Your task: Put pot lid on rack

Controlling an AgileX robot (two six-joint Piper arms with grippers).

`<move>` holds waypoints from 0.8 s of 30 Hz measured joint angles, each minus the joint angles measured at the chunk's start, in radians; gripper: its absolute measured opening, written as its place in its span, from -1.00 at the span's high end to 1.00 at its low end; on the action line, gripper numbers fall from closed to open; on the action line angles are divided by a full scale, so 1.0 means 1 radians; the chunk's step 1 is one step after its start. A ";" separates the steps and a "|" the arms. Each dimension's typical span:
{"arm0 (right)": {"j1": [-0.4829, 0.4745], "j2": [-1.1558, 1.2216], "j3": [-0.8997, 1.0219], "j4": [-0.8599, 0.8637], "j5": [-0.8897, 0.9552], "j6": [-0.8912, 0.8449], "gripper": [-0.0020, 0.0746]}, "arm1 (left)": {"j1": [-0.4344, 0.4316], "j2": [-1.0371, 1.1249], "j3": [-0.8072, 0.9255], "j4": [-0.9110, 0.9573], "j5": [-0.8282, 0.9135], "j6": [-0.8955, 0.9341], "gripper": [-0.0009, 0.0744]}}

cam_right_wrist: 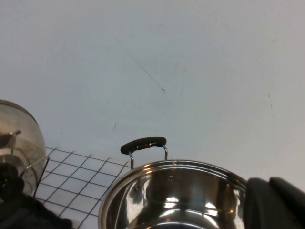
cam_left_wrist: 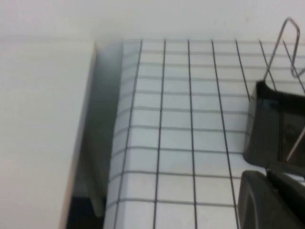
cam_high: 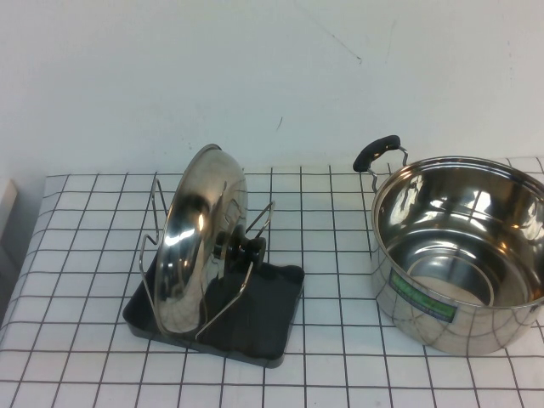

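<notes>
The shiny steel pot lid (cam_high: 200, 242) stands on edge in the dark grey rack (cam_high: 274, 316), leaning between its wire supports, with its black knob (cam_high: 248, 248) facing the pot. The lid's edge also shows in the right wrist view (cam_right_wrist: 16, 131). Neither gripper shows in the high view. My left gripper (cam_left_wrist: 269, 191) is shut and empty, high over the table well short of the rack. My right gripper (cam_right_wrist: 269, 200) is shut and empty, high above the table, away from the pot.
A deep steel pot (cam_high: 463, 255) with a green label and a black handle (cam_high: 376, 151) stands at the right; it also shows in the right wrist view (cam_right_wrist: 171, 195). A white wall runs behind. The gridded cloth (cam_high: 340, 221) ends at a white ledge (cam_left_wrist: 43, 133) on the left.
</notes>
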 joint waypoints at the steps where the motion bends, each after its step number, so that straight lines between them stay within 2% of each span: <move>1: 0.000 0.000 0.000 0.000 0.000 0.000 0.95 | 0.000 0.000 0.008 -0.012 0.000 -0.002 0.98; 24: 0.000 0.000 0.000 -0.027 0.001 0.000 0.95 | 0.000 0.000 0.057 -0.050 0.006 -0.010 0.98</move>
